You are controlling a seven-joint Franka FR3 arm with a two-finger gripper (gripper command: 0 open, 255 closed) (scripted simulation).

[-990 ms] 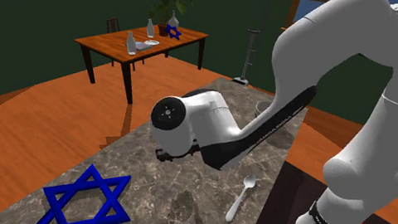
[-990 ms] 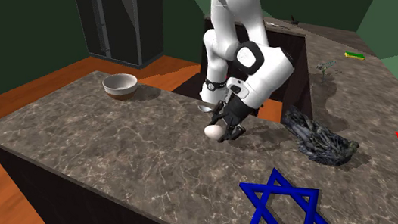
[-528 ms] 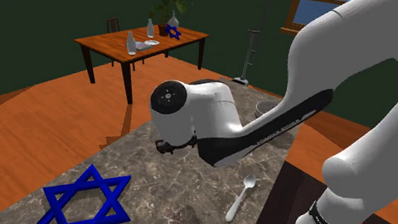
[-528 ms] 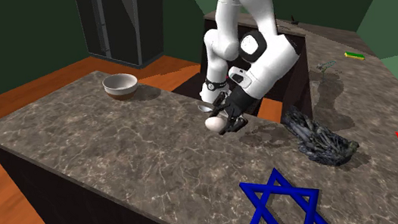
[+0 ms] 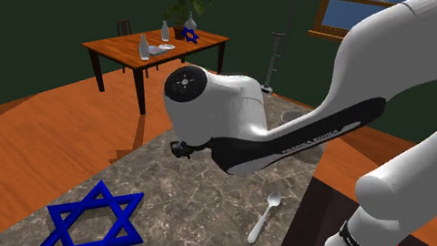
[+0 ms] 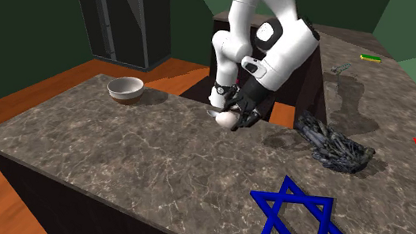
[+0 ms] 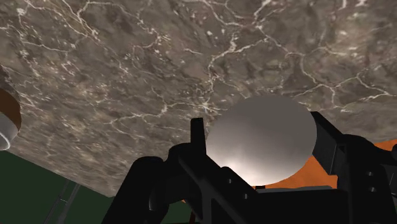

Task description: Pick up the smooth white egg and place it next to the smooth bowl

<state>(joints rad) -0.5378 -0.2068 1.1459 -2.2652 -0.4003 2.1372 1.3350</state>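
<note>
Here the end effector (image 6: 239, 116) clasps the pale egg (image 7: 262, 140) over the counter (image 6: 115, 154), well apart from the bowl (image 6: 125, 88).

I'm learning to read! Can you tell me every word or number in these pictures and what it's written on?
White letters on the arm's dark band: "FRANKA EMIKA".
Tiny white marks low on the arm's base: too blurred to read.
Nothing is written on the egg, the bowl or the blue star.
</note>
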